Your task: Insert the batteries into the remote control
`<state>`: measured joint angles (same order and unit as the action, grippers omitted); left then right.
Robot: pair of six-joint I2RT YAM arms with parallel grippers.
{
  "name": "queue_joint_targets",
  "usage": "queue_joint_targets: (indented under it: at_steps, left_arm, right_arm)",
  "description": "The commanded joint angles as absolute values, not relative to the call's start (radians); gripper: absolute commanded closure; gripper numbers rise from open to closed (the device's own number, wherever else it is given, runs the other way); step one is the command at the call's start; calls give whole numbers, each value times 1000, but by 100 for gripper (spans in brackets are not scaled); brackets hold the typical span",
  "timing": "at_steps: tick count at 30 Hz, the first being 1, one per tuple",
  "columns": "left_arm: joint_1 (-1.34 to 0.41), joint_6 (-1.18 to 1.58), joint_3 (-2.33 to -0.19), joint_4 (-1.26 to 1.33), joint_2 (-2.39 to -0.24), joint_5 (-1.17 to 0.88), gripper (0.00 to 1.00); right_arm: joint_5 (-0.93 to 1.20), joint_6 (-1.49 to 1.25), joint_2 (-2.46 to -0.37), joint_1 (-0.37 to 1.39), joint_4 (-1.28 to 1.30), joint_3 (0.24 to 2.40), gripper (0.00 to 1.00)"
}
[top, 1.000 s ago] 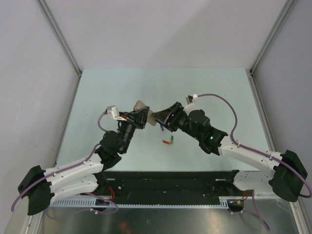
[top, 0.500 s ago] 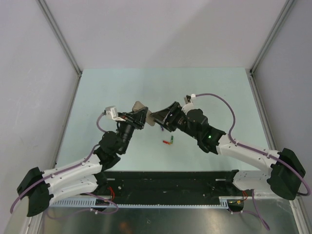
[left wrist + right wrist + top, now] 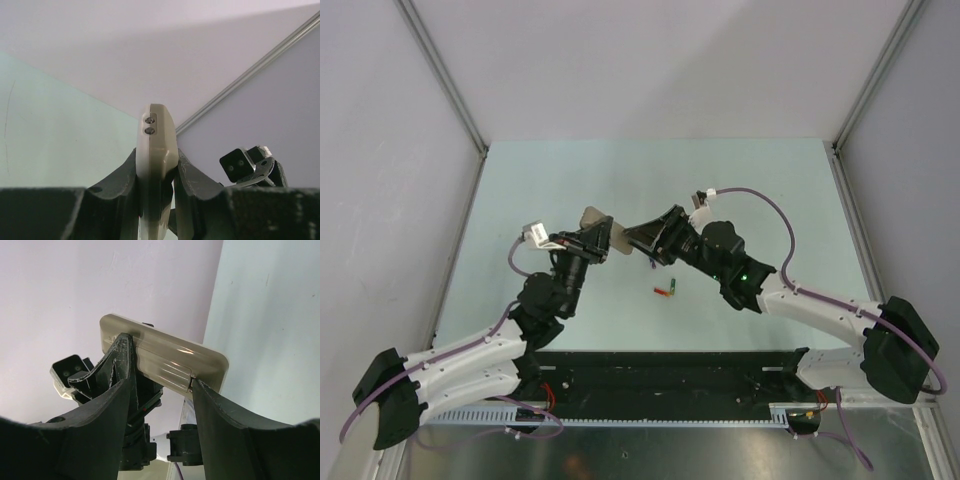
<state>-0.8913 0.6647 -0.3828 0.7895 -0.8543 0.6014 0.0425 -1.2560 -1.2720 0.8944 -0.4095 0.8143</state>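
Beige remote control (image 3: 156, 132) is up in the air over the surface (image 3: 540, 180). The left gripper (image 3: 156, 165) jaws squeeze it. The right gripper (image 3: 160, 360) jaws sit at its back, by the battery cover. Red and green batteries (image 3: 666, 291) lie below it.

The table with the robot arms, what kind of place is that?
Most likely a robot lab test booth, not a home. The pale green table sits inside plain grey walls with metal posts, and two robot arms are fixed at its near edge.
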Motion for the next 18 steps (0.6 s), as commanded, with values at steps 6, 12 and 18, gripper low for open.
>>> queue_joint_targets:
  at_steps: [6, 12, 18]
  left_arm:
    - [-930, 885, -376, 864, -862, 431, 100]
    - [-928, 928, -362, 864, -854, 451, 100]
    - [-917, 968, -351, 865, -853, 451, 100]
  right_arm:
    - [143, -1281, -1307, 920, -598, 853, 43]
    - [144, -1281, -1307, 922, -595, 853, 43]
    - [144, -1275, -1302, 925, -592, 853, 43]
